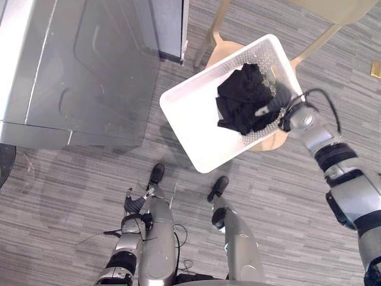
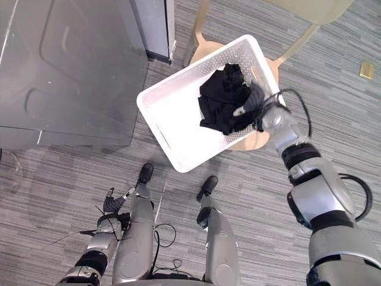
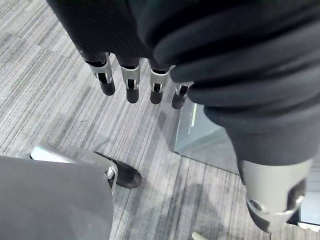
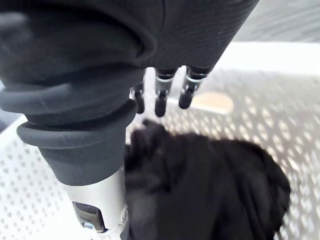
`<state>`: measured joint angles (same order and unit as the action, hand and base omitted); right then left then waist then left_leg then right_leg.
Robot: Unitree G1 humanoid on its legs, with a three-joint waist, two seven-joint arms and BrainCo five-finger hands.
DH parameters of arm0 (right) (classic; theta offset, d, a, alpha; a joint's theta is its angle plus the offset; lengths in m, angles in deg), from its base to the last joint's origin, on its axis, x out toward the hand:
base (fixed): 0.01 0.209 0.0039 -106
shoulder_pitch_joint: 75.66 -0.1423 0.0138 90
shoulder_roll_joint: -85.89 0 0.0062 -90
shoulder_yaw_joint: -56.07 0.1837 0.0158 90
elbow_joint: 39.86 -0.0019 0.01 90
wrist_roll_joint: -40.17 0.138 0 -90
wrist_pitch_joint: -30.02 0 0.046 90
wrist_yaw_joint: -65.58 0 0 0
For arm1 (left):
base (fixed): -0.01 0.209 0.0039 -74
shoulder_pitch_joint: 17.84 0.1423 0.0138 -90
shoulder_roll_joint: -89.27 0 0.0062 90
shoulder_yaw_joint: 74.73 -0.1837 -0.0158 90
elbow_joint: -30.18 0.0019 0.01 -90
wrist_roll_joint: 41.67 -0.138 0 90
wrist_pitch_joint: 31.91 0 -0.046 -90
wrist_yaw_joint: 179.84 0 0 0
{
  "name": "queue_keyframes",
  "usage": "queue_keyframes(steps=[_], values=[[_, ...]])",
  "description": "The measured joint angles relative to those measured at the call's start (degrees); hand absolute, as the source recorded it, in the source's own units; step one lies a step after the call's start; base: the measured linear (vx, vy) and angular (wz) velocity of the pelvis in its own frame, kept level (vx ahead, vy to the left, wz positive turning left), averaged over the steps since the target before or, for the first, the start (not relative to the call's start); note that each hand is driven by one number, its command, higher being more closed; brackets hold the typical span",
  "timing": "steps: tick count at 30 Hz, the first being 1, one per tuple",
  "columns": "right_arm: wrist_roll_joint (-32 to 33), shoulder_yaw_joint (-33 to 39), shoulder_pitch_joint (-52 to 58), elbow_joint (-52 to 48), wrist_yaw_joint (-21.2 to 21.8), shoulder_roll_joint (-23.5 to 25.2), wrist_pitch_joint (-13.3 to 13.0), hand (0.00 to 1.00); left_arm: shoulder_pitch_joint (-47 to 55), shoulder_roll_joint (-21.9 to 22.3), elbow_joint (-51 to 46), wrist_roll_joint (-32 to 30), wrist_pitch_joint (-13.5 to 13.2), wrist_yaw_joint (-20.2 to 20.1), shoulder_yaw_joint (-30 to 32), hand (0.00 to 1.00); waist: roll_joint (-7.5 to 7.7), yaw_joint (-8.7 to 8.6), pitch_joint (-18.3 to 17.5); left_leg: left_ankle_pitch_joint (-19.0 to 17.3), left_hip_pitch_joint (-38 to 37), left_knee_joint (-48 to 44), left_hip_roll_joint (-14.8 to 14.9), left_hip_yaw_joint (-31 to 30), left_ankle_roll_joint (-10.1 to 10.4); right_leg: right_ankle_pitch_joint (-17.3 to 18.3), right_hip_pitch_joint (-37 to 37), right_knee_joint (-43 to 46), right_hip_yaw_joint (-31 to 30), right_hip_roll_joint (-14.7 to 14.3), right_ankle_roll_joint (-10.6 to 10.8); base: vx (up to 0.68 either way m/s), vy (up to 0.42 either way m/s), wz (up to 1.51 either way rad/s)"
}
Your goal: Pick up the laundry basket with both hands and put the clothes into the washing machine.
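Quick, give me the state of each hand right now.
Left hand: open, fingers straight, holding nothing.
Right hand: open, above the black clothes in the white basket, holding nothing.

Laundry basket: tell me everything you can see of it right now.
The laundry basket is white plastic, rectangular, with perforated walls and a handle slot in one end. It sits on a pale wooden chair, overhanging the seat toward the robot. Black clothes lie bunched at its far end. The right hand reaches in over them, fingers straight; contact is unclear.
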<state>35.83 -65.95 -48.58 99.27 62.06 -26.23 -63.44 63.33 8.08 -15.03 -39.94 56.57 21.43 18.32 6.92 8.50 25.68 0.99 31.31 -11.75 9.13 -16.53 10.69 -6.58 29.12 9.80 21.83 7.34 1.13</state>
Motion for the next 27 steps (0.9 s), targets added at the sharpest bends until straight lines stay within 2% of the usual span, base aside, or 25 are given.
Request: queue_keyframes(steps=[6,10,16,23,27], values=[[0.61,-2.01,-3.34,-5.67,-0.08,-3.28,-0.47,0.00,0.00,-0.60,-1.01,-0.03,0.04,-0.01,1.72,0.00,1.53,-0.11,0.73,-0.03,-0.17,0.00,0.75,-0.03,0.05,-0.66,-0.87,-1.49,0.22,-1.02,-0.38,0.00,-0.010,-0.02],[1.93,-2.71,-4.43,-6.12,0.00,-3.48,-0.55,0.00,-0.01,-0.93,-1.50,-0.05,0.03,-0.01,2.18,0.00,2.17,-0.13,1.02,-0.03,-0.16,0.00,0.85,-0.05,0.05,-0.73,-0.89,-1.64,0.22,-1.15,-0.46,0.00,0.000,0.00],[2.06,-3.48,-4.47,-5.48,0.04,-3.60,-0.62,0.00,-0.01,-0.96,-1.67,-0.04,-0.01,0.00,2.21,0.00,2.19,-0.09,1.04,-0.05,0.25,-0.03,0.84,-0.21,0.05,-0.89,-0.89,-2.18,0.40,-1.25,-0.35,0.00,-0.001,0.01],[2.07,-3.68,-4.51,1.89,0.07,-3.27,-0.02,0.00,-0.07,-0.97,-2.46,0.96,-0.58,0.05,2.34,0.00,2.11,0.44,1.09,-0.06,2.54,-0.32,0.71,-0.88,0.08,-0.98,0.68,-2.46,1.13,-1.26,-0.29,0.01,-0.001,0.03],[2.09,-1.77,-4.55,3.25,-0.19,-3.26,-0.22,0.00,-0.16,-0.85,-2.44,2.22,-1.07,0.08,2.26,0.00,1.44,0.50,1.53,-0.12,3.41,-0.68,0.61,-1.13,0.10,-0.99,1.22,-2.52,1.31,-1.25,-0.29,0.00,0.000,0.00]])
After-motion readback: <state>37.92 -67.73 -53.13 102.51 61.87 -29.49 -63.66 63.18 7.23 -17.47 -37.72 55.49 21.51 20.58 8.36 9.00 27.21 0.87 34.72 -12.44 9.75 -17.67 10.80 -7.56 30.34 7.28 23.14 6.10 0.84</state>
